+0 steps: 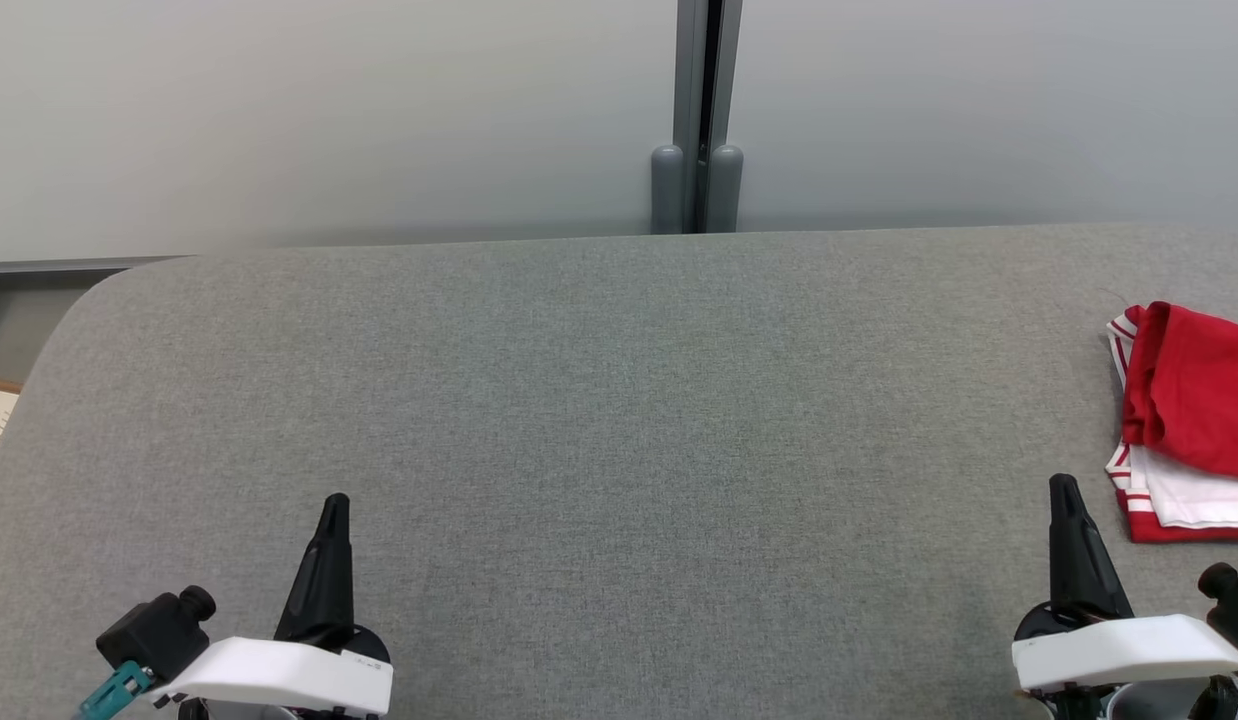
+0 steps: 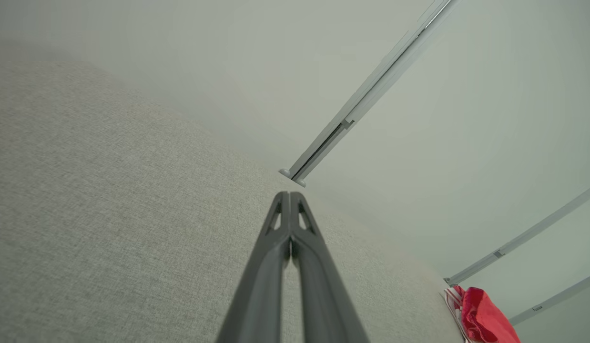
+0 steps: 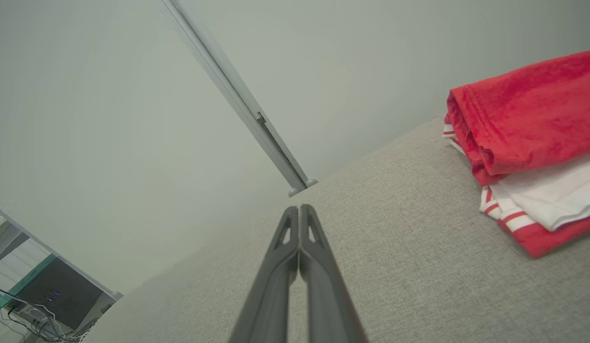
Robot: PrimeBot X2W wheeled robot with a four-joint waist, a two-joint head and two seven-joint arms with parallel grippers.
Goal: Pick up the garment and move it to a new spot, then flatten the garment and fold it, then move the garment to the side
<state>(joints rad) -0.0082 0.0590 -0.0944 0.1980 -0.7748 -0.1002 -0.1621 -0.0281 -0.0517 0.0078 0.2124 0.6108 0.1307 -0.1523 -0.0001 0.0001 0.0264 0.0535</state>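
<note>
1. Head view: A grey woven cloth covers the wide table (image 1: 619, 420), which is rounded at its far left corner. Behind it stand pale, smooth wall panels, with a grey post (image 1: 697, 190) where two panels meet. The garment (image 1: 1194, 410) lies at the table's far right edge, partly cut off by the frame. It is a compact bundle, red on top and white beneath, with red-and-white striped trim. The left gripper (image 1: 333, 505) and the right gripper (image 1: 1063, 488) sit low at either side, each with its fingers pressed together and nothing between them. The right one is near the garment but apart from it. I judge the task to be at or close to its end, since the garment looks folded and set to the side, so little seems left.

2. Left wrist view: The table cloth shows a coarse, flecked weave. The two dark matte fingers taper to meeting tips, with small triangular cut-outs, and are clenched on nothing. The garment is a small red lump at the lower right, well apart.

3. Right wrist view: These fingers are likewise closed and empty. The garment lies close on the right. Its soft, slightly fuzzy red cloth with a stitched hem is rolled over flat white layers and striped ribbing. The stack is fairly neat, but the top red fold looks puffy rather than crisp.
</note>
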